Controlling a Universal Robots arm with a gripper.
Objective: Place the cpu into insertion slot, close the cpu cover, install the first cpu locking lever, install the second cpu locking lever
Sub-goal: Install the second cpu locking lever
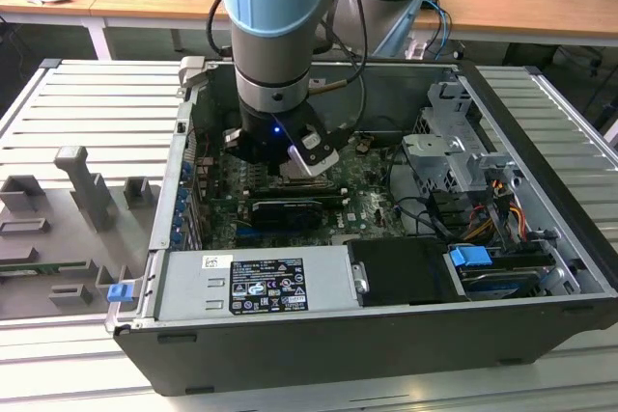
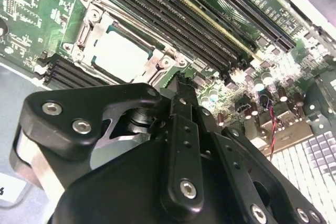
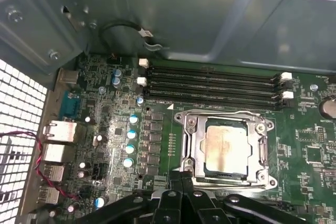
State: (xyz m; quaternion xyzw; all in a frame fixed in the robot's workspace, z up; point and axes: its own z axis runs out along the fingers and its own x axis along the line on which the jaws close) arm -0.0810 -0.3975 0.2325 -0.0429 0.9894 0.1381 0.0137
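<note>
The cpu [image 3: 226, 148] lies under the closed cpu cover [image 3: 191, 148]; pincer [image 3: 181, 179] pressed together, empty.

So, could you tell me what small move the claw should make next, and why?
Probably ease the shut claw down toward the nearest edge of the socket, where a locking lever would be worked. The cpu already lies in the socket with the cpu cover down around it, and the claw hangs just short of it. Whether either lever is latched I cannot tell.
</note>
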